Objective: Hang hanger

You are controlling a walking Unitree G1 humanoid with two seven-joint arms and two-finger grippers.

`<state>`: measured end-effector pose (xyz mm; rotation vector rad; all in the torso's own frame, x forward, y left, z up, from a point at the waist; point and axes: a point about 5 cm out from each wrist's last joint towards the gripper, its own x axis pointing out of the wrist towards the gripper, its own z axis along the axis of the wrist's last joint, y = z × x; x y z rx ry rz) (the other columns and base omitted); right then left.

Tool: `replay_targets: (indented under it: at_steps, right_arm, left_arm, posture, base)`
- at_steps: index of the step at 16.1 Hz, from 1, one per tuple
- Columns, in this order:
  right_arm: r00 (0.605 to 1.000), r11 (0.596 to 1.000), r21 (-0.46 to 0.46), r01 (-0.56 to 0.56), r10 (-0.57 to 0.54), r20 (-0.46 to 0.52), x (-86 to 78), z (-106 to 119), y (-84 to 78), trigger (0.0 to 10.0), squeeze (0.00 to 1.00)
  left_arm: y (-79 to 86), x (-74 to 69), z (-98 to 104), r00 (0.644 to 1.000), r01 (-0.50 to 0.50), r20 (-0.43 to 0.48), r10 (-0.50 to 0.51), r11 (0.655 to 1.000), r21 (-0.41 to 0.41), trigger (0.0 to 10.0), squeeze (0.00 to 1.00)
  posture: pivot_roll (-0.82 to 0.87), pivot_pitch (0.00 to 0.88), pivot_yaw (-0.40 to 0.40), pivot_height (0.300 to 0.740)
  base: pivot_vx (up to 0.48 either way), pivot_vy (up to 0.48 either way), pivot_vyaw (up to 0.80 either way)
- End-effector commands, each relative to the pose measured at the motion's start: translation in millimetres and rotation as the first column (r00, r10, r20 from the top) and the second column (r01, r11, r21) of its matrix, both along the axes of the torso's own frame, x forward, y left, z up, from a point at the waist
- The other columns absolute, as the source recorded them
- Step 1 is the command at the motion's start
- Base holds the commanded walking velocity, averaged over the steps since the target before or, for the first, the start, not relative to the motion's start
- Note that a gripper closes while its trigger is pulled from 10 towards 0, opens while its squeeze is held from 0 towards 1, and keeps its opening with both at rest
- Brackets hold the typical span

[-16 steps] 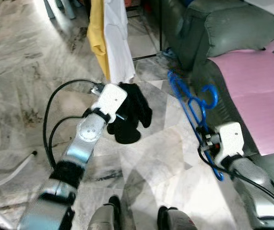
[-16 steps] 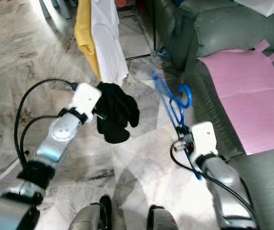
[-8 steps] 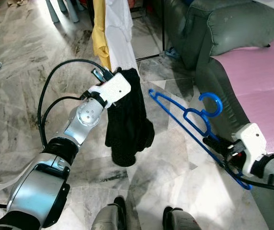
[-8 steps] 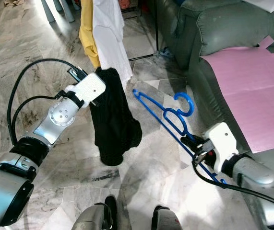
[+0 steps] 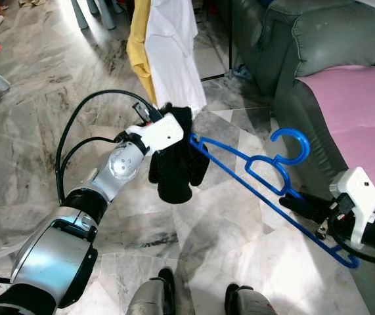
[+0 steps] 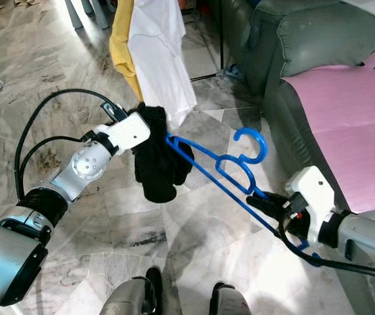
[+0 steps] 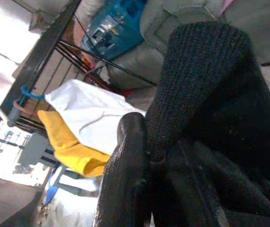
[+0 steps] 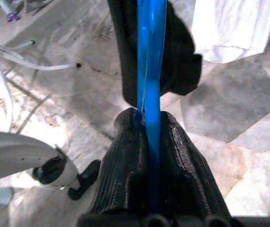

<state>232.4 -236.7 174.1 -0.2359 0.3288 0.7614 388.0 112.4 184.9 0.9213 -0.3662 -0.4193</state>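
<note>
Above the marble floor (image 5: 36, 118), right gripper (image 6: 269, 205) pinches blue hanger (image 6: 207, 164); left gripper (image 5: 177, 131) clamps black garment (image 5: 174, 167) at its far tip. Step: threading. Next needs hanger arm fed inside the garment.

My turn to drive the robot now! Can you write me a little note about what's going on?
Left tool: shut on the black garment, held up above the floor.
Right tool: shut on the blue hanger, gripping one of its sloping arms.
The hanger's far tip reaches the garment by the left tool; whether it is inside the cloth cannot be told.
A white shirt and a yellow one hang just behind.
Done: both things picked up and brought together.
Left: get the garment on the hanger, then hang it up.
</note>
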Motion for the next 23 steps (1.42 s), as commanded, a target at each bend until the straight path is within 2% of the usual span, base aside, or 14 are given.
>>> replay_targets:
  at_steps: [1,3,4,6,7,10,12,13,15,16,19,20,22,23]
  right_arm:
    - [0.999,0.999,0.004,-0.033,0.033,-0.007,-4.3,2.4,3.3,10.0,0.0]
    - [0.998,0.998,-0.003,-0.064,0.064,-0.026,-9.0,0.7,8.4,10.0,0.0]
    - [0.999,0.999,-0.027,-0.032,0.032,-0.009,-5.1,-0.1,4.5,10.0,0.0]
    - [0.999,0.998,-0.038,-0.046,0.046,-0.008,-5.0,0.2,6.1,10.0,0.0]
    - [0.998,0.998,-0.017,-0.064,0.064,-0.005,-6.6,-0.2,16.0,10.0,0.0]
    - [0.998,0.998,-0.022,-0.059,0.059,0.002,-6.6,-12.9,28.1,10.0,0.0]
    - [0.999,0.999,0.025,-0.039,0.039,0.013,-2.1,-19.7,36.7,10.0,0.0]
    - [0.999,0.999,0.037,-0.033,0.033,0.004,0.3,-25.3,38.5,10.0,0.0]
    - [1.0,0.999,0.037,-0.021,0.021,0.005,5.3,-30.7,40.0,10.0,0.0]
    - [1.0,0.999,0.037,-0.019,0.019,0.005,5.7,-30.9,40.1,10.0,0.0]
    - [0.999,1.0,0.024,0.02,-0.021,0.025,13.2,-35.3,39.0,10.0,0.0]
    - [0.999,0.998,0.04,0.039,-0.039,0.012,15.2,-42.3,39.0,10.0,0.0]
    - [0.999,0.998,0.038,0.052,-0.053,0.009,15.9,-45.9,38.0,10.0,0.0]
    - [0.999,0.998,0.058,0.038,-0.039,0.01,13.9,-43.4,41.1,10.0,0.0]
  left_arm:
    - [-0.6,1.8,8.2,0.999,0.011,0.036,-0.011,1.0,0.011,10.0,0.0]
    - [1.4,2.8,2.6,0.999,-0.016,0.031,0.014,0.998,0.053,10.0,0.0]
    - [0.3,1.8,5.4,1.0,0.01,0.027,-0.01,1.0,0.012,10.0,0.0]
    - [-3.4,0.4,6.1,0.999,0.047,0.022,-0.047,0.999,0.013,10.0,0.0]
    - [-2.1,-0.5,6.1,0.998,0.054,0.025,-0.054,0.999,-0.004,10.0,0.0]
    - [-5.6,-5.0,7.6,0.992,0.12,0.036,-0.119,0.992,-0.027,10.0,0.0]
    - [-14.9,-10.8,12.1,0.976,0.217,0.034,-0.214,0.972,-0.094,10.0,0.0]
    - [-28.1,-18.6,13.8,0.949,0.313,0.061,-0.309,0.947,-0.073,10.0,0.0]
    - [-44.4,-28.6,18.9,0.909,0.414,0.098,-0.406,0.907,-0.081,10.0,0.0]
    - [-45.0,-29.4,19.3,0.906,0.419,0.103,-0.411,0.904,-0.08,10.0,0.0]
    - [-47.5,-33.3,30.4,0.885,0.461,0.141,-0.443,0.875,-0.147,10.0,0.0]
    - [-48.3,-36.1,37.7,0.873,0.482,0.179,-0.454,0.859,-0.172,10.0,0.0]
    - [-47.7,-36.3,41.9,0.87,0.486,0.192,-0.453,0.855,-0.184,10.0,0.0]
    - [-39.4,-31.1,37.6,0.896,0.439,0.161,-0.415,0.882,-0.169,10.0,0.0]
  posture:
    - [-0.16,0.249,0.138,0.74]
    - [-0.16,0.25,0.14,0.74]
    - [-0.17,0.254,0.142,0.74]
    - [-0.16,0.265,0.141,0.74]
    - [-0.17,0.268,0.143,0.74]
    - [-0.16,0.269,0.144,0.74]
    - [-0.16,0.273,0.143,0.74]
    - [-0.15,0.272,0.142,0.74]
    - [-0.14,0.268,0.14,0.74]
    - [-0.14,0.268,0.14,0.74]
    - [-0.14,0.263,0.134,0.74]
    - [-0.13,0.263,0.135,0.74]
    - [-0.13,0.262,0.137,0.74]
    - [-0.13,0.264,0.142,0.74]
  base:
    - [0.0,0.0,0.0]
    - [0.0,0.0,0.0]
    - [0.0,0.0,0.0]
    - [0.0,0.0,0.0]
    - [0.0,0.0,0.0]
    - [0.0,0.0,0.0]
    - [0.0,0.0,0.0]
    - [0.0,0.0,0.0]
    - [0.0,0.0,0.0]
    - [0.0,0.0,0.0]
    - [0.0,0.0,0.0]
    - [0.0,0.0,0.0]
    - [0.0,0.0,0.0]
    - [0.0,0.0,0.0]
